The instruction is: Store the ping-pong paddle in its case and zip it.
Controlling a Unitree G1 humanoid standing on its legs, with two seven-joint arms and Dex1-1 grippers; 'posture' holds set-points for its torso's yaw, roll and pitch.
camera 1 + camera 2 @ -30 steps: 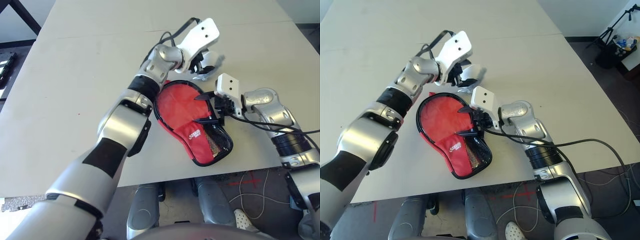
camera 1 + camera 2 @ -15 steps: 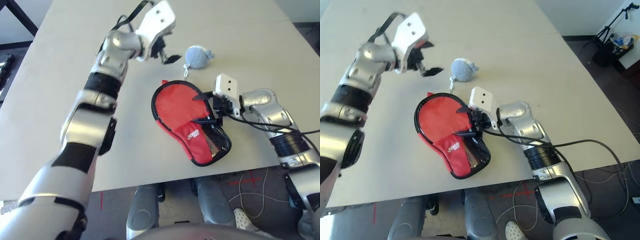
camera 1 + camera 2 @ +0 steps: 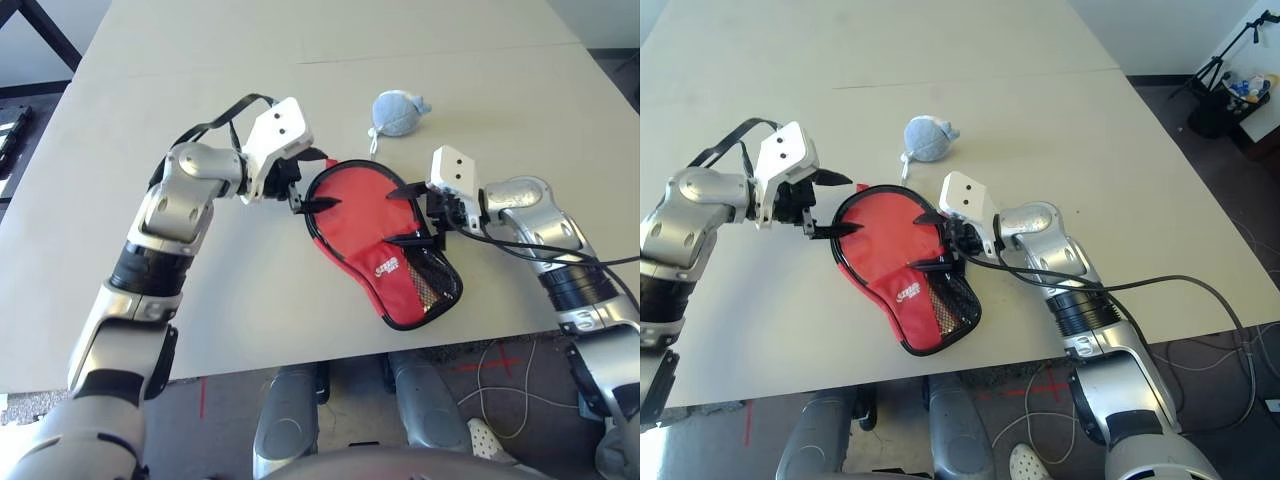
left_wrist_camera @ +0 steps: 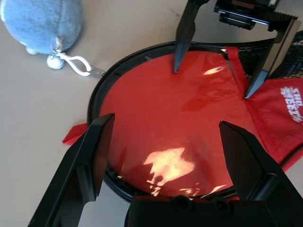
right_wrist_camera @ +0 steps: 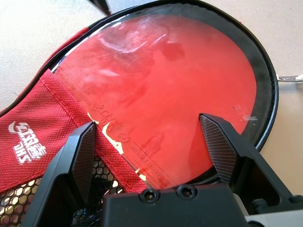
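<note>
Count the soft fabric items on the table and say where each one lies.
2. The red paddle-shaped fabric case lies near the table's front edge between the two grippers; the light-blue round plush toy with cord sits just beyond it. Nothing seems hidden.

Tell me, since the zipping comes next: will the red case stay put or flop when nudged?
The case looks like soft fabric, so its loose flap probably flops. The paddle inside likely stiffens the round end. Lying flat, it may slide rather than tip.

Red paddle (image 5: 161, 90) lying flat inside open red case (image 3: 385, 250), round face exposed, handle hidden under mesh pocket flap.
</note>
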